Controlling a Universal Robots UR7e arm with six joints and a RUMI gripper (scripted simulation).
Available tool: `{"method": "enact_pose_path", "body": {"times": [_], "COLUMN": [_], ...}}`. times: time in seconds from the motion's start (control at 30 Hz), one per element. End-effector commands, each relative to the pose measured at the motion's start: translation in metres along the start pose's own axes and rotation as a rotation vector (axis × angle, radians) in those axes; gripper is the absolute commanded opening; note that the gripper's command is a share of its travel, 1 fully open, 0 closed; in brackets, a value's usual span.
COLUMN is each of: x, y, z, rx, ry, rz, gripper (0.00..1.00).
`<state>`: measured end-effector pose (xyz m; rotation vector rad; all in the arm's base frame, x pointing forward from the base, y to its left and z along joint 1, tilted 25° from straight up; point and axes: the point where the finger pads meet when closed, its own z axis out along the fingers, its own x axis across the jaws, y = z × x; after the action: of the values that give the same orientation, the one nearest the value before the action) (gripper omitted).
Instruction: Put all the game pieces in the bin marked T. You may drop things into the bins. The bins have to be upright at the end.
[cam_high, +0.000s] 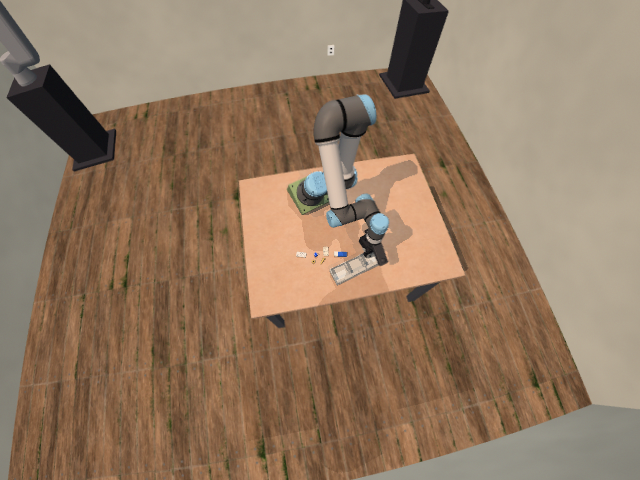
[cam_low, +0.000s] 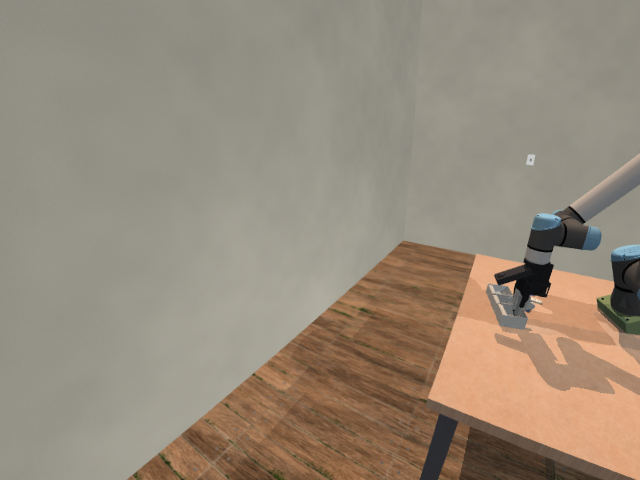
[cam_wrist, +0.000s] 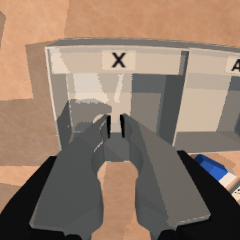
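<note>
The gripper (cam_wrist: 114, 125) hangs low over the near wall of the grey bin row (cam_high: 345, 275), its two grey fingers drawn almost together with only a narrow slit between the black pads and nothing held in that slit. Directly ahead of the fingertips is the compartment marked X (cam_wrist: 118, 60), its floor bare where it shows, and the tips sit at or just inside its front wall; which of the two cannot be told. To the right of that compartment, past a shared divider, is the one marked A (cam_wrist: 233, 65), only partly in frame. The bin marked T is not visible in the wrist view. Behind and to the right of the fingers, outside the bins on the table (cam_high: 289, 289), lies a blue and white piece (cam_wrist: 214, 169) with the corner of a white domino (cam_wrist: 236, 184) just beyond it. In the top view the remaining small pieces are scattered on the table well off to that side: a white domino (cam_high: 301, 254), a small blue piece (cam_high: 315, 254), two yellowish bits (cam_high: 318, 261) and another pale piece (cam_high: 325, 251). The bin row stands upright.
</note>
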<state>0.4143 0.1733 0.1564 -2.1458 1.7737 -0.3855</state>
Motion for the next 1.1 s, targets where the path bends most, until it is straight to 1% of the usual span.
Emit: {"method": "enact_pose_path", "body": {"times": [0.0,0.4,1.07], "x": [0.000,0.000,0.000], "y": [0.000,0.000,0.000], "z": [0.000,0.000,-0.024], "rx": [0.001,0.001,0.001], "ry": [0.000,0.000,0.000], "rz": [0.000,0.000,0.000], "gripper": [0.04,0.04,0.04]}}
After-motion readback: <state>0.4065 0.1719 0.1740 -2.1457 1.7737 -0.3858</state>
